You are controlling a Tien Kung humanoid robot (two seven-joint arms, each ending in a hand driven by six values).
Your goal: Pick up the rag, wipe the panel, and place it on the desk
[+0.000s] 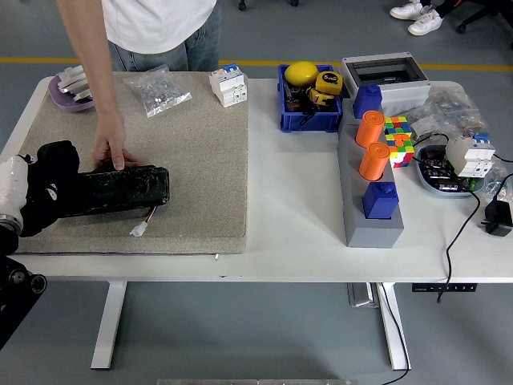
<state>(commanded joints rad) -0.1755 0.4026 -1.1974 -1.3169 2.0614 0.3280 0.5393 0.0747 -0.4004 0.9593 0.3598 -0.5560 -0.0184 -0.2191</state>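
Note:
A glossy black panel [124, 187] lies lengthwise on the beige mat [200, 160], with a red-and-white cable end [143, 225] sticking out at its front. My left hand [46, 191], black with a white wrist, sits at the panel's left end, curled on a dark rag [56, 156] that blends with the fingers. A person's hand [111, 151] presses down on the panel's far edge and holds it steady. My right arm is out of the picture.
On the mat's far side are a bag of small parts [159, 90], a white breaker [228, 85] and a purple dish [68, 88]. To the right stand a blue bin [309, 100], a grey block with orange cylinders [370, 180], a colour cube [397, 136] and cables.

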